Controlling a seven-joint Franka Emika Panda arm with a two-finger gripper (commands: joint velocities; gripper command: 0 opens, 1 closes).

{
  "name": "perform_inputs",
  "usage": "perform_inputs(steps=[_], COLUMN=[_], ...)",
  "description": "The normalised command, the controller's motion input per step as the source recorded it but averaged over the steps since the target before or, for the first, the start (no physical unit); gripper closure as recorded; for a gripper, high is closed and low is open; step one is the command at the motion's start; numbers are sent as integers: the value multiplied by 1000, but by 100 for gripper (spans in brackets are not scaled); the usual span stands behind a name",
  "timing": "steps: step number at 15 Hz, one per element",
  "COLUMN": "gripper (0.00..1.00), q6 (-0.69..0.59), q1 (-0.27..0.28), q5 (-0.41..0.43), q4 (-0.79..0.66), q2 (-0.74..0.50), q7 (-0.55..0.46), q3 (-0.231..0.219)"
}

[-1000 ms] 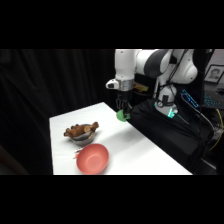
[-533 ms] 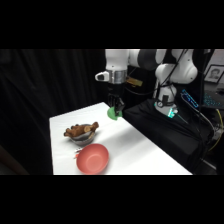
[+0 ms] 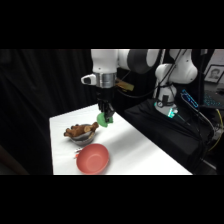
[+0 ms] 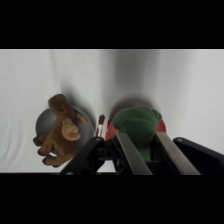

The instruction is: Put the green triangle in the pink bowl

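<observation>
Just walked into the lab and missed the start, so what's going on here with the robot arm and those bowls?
The white arm's gripper is holding the green triangle between its fingers, lifted above the white table. It hangs near the metal bowl, which holds a brown toy. The pink bowl sits in front of that one, closer to the camera, with nothing in it. In the wrist view the pink bowl shows partly behind the held triangle. The triangle has not been put in yet.

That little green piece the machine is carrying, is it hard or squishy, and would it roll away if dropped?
The green triangle probably is light: the gripper holds it clear of the table by two thin fingers alone. In the wrist view its top looks rounded and soft-edged, so it may give slightly; I cannot be sure. Dropped into the shallow pink bowl, it would likely settle, not roll far.
</observation>
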Motion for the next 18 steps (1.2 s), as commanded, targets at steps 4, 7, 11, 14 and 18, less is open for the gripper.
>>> perform_inputs(steps=[4, 7, 11, 14, 18], gripper=[93, 93, 93, 93, 94], q6=[-31, 114, 156, 142, 106], q1=[17, 7, 21, 42, 34], q5=[70, 109, 90, 48, 64], q4=[454, 393, 361, 320, 281], q2=[350, 341, 366, 341, 286], q7=[21, -35, -28, -11, -28], q3=[19, 11, 5, -12, -19])
